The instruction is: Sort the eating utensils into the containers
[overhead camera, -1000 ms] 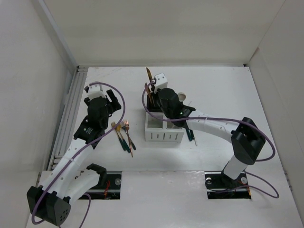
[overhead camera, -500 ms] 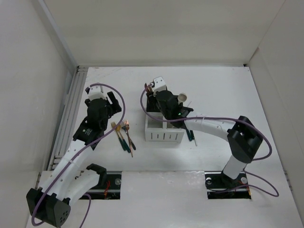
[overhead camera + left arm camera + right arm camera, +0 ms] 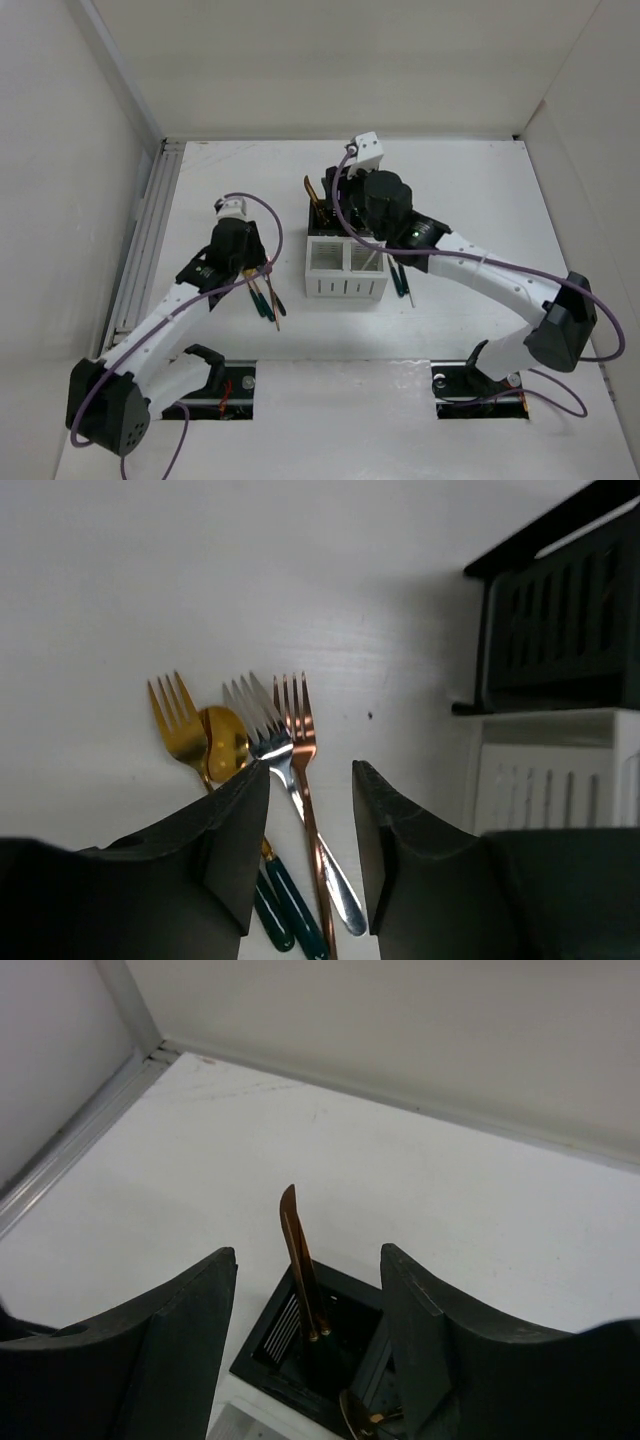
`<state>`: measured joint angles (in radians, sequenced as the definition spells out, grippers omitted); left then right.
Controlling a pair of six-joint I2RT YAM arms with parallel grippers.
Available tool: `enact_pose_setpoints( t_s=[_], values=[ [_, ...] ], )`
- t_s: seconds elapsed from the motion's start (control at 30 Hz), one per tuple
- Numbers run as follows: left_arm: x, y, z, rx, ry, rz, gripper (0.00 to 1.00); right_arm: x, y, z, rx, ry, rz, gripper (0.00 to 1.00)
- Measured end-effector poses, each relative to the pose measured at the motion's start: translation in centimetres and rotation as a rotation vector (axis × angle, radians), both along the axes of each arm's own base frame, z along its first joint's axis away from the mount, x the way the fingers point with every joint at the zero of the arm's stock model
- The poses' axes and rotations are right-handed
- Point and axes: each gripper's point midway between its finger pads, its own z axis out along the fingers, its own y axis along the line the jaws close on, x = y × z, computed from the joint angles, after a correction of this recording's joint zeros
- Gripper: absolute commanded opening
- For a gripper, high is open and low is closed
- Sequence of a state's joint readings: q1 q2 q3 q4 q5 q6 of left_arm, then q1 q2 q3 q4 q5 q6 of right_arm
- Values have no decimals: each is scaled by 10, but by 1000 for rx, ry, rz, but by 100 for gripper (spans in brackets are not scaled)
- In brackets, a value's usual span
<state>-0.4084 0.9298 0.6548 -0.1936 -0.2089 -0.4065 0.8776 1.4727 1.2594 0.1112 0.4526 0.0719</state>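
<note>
Left wrist view showed three forks (image 3: 262, 730) and a gold spoon (image 3: 225, 742) lying flat on the table (image 3: 120, 600), side by side, tines pointing away and handles running back under the left gripper (image 3: 310, 840), the black and white bins (image 3: 560, 650) close on the right. Its fingers (image 3: 235, 840) stood partly apart, still well above the silver and copper fork shafts without clamping them. The right gripper (image 3: 308, 1295) hung wide and empty over the rear black bin (image 3: 350, 1285) — there copper knives (image 3: 298, 1260) stood nearly upright, tips up.
</note>
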Motion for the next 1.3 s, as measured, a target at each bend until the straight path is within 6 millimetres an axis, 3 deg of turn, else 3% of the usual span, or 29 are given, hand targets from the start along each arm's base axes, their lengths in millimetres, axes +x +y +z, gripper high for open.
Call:
enact_pose_setpoints(
  t_s=[0.07,0.17,0.3,0.47,0.63,0.93,1.07,1.3],
  values=[
    [-4,-7,-26,9,85,-24,35,-5,-6,14,17,-14,0,65],
    [-17,-13,-62,25,221,-51,22,-15,-19,37,51,-43,-5,65],
    [-33,-32,-84,41,313,-127,12,-30,-46,55,92,-79,-39,65],
    [-43,-46,-95,37,361,-164,12,-39,-73,35,67,-63,-105,69],
    [-57,-35,-118,82,475,-104,13,-42,-88,14,13,-39,-153,71],
    [-71,-31,-124,123,535,-77,16,-44,-102,17,-19,-57,-196,72],
    [-71,-32,-125,119,537,-74,1,-43,-105,17,-28,-59,-206,73],
    [-61,-41,-125,107,542,-84,0,-44,-113,19,-55,-71,-235,74]
  ],
)
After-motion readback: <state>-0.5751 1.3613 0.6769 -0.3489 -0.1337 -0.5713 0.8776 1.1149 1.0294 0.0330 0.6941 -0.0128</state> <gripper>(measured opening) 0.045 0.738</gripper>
